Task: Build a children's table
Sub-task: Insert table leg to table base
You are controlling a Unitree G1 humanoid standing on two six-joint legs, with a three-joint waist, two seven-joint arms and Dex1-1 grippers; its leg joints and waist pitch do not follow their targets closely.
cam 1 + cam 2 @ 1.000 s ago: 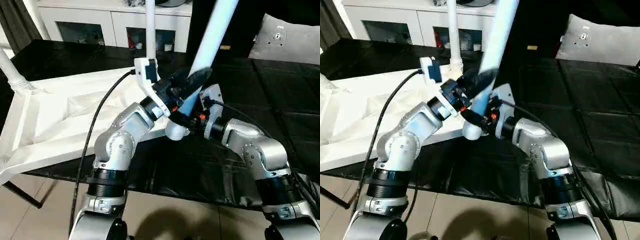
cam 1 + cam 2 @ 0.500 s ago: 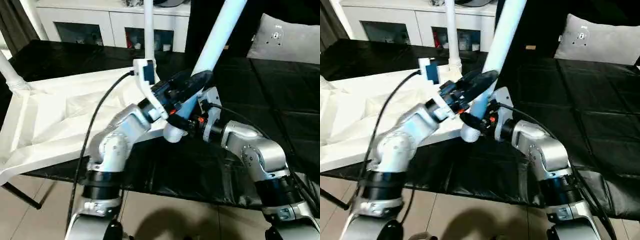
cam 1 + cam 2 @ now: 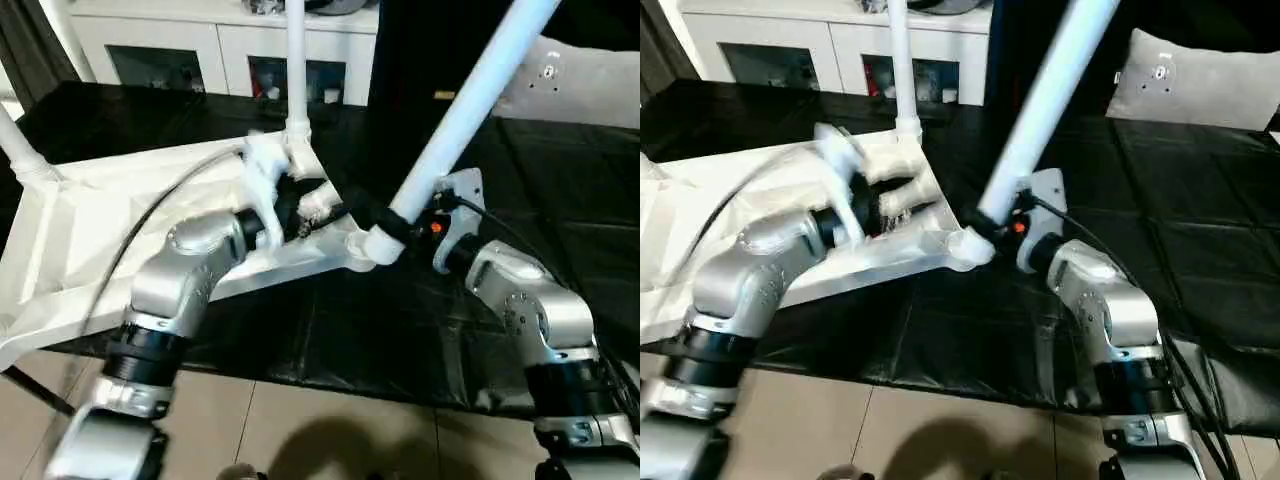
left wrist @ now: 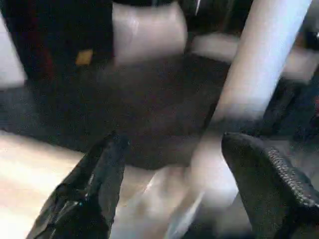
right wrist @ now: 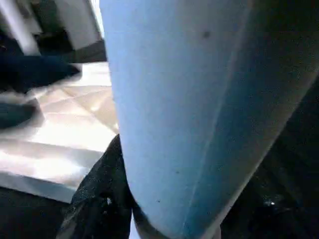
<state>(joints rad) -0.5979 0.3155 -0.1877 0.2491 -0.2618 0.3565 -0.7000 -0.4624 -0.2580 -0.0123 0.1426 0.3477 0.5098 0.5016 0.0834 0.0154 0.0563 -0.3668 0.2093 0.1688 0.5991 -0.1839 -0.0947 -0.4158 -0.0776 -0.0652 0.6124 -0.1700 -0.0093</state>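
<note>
R gripper (image 3: 400, 218) fingers clamped on tilted leg (image 3: 470, 105) at table top (image 3: 90, 225) corner socket; L gripper (image 4: 172, 164) fingers wide apart, empty.

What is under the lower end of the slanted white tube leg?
The slanted white tube leg is held close to the white plastic tabletop's rounded corner socket. The black sheet lies beneath.

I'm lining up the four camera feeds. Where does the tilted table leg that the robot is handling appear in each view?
Left eye view: tilted leg slants from the upper right down towards the tabletop's near corner socket.
Right eye view: same slant, centre.
Left wrist view: pale tube on the right.
Right wrist view: close up, across the middle, with the right gripper shut on it.
Shared landmark: the white tabletop.
</note>
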